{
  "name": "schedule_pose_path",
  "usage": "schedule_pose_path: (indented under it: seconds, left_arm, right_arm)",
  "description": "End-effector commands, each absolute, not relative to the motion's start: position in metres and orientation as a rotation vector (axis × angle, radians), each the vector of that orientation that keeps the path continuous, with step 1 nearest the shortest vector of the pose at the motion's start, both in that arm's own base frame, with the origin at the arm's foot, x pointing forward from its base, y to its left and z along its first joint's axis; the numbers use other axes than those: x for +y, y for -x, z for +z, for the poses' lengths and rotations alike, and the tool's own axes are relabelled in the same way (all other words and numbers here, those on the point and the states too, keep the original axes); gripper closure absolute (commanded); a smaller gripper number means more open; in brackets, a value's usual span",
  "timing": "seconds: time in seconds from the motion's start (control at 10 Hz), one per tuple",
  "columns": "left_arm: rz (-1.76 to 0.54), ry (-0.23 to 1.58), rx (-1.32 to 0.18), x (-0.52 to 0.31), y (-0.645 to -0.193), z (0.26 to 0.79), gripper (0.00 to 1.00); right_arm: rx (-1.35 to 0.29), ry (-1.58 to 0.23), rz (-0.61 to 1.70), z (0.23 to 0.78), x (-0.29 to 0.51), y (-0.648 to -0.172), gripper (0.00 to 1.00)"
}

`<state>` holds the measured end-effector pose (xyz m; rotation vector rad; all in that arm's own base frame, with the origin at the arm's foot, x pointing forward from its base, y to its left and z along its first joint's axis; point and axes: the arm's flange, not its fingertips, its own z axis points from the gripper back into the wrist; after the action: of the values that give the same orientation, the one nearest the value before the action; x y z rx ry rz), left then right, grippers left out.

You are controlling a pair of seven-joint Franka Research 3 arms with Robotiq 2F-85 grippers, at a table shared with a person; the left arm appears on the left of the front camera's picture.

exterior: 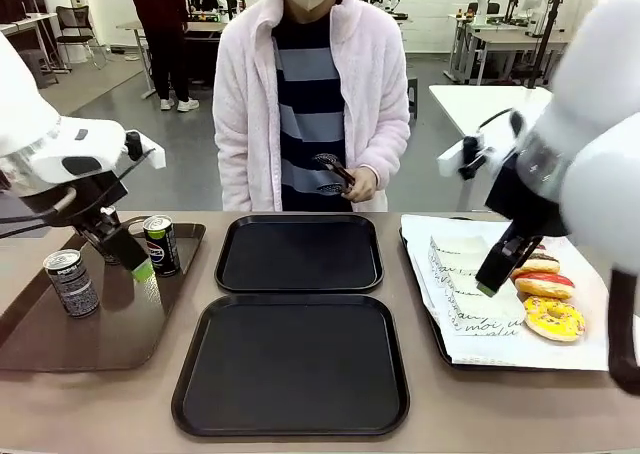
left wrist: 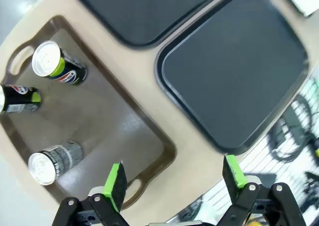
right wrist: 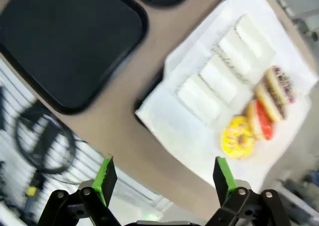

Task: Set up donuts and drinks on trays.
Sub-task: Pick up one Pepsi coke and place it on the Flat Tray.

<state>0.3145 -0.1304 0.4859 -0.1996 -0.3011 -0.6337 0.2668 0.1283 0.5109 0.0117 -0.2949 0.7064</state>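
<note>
Two black trays sit mid-worktop, the far black tray and the near black tray almost edge to edge. Both are roughly square with rounded corners and raised rims, and neither has anything on it.

To the robot's left a longer brown tray with handle slots holds three slim dark cans with silver tops, all upright. The Pepsi can stands toward the tray's outer side, with "pepsi" running up its greyish label. The can with green marks stands at the far inner corner and carries a round logo. In the left wrist view a third can, green-banded with a red-and-blue logo, is cut by the picture's edge.

To the right, the paper-lined tray carries a row of four white paper sleeves with black script too small to read. Beside them are four ring donuts. The yellow donut lies flat and is dotted with sprinkles. The red-iced donut and the chocolate donut lean together behind it.

The left pincer hangs over the brown tray near the can with green marks, jaws spread wide and gripping nothing. The right pincer hovers over the paper sleeves, also spread wide and grasping nothing.
</note>
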Motion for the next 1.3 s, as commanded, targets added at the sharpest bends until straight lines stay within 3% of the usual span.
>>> schedule_pose_path:
  seconds: [0.0, 0.3, 0.5, 0.6, 0.8, 0.9, 1.0, 1.2]
  left_arm:
    - [-0.46, 0.608, -0.323, -0.088, -0.328, 0.492, 0.0]
    - [-0.255, 1.034, -0.335, -0.007, -0.335, 0.49, 0.0]
    - [-0.164, 1.154, -0.393, 0.046, -0.322, 0.484, 0.0]
    - [-0.138, 1.19, -0.414, 0.065, -0.322, 0.486, 0.0]
    - [-0.076, 1.242, -0.455, 0.098, -0.312, 0.479, 0.0]
    - [-0.05, 1.255, -0.47, 0.113, -0.31, 0.476, 0.0]
    - [-0.035, 1.265, -0.475, 0.122, -0.305, 0.473, 0.0]
    - [-0.023, 1.272, -0.448, 0.136, -0.303, 0.465, 0.0]
  right_arm:
    - [-0.354, -0.416, 0.537, 0.489, 0.057, -0.262, 0.0]
    - [-0.368, -0.743, 0.48, 0.458, -0.011, -0.236, 0.0]
    - [-0.143, -0.732, 0.769, 0.427, -0.033, -0.218, 0.0]
    - [-0.163, -0.763, 0.837, 0.412, -0.047, -0.212, 0.0]
    - [-0.335, -0.915, 0.645, 0.395, -0.094, -0.203, 0.0]
    - [-0.485, -1.008, 0.34, 0.389, -0.125, -0.201, 0.0]
    - [-0.557, -1.034, 0.187, 0.388, -0.148, -0.2, 0.0]
    - [-0.522, -1.067, 0.091, 0.384, -0.174, -0.207, 0.0]
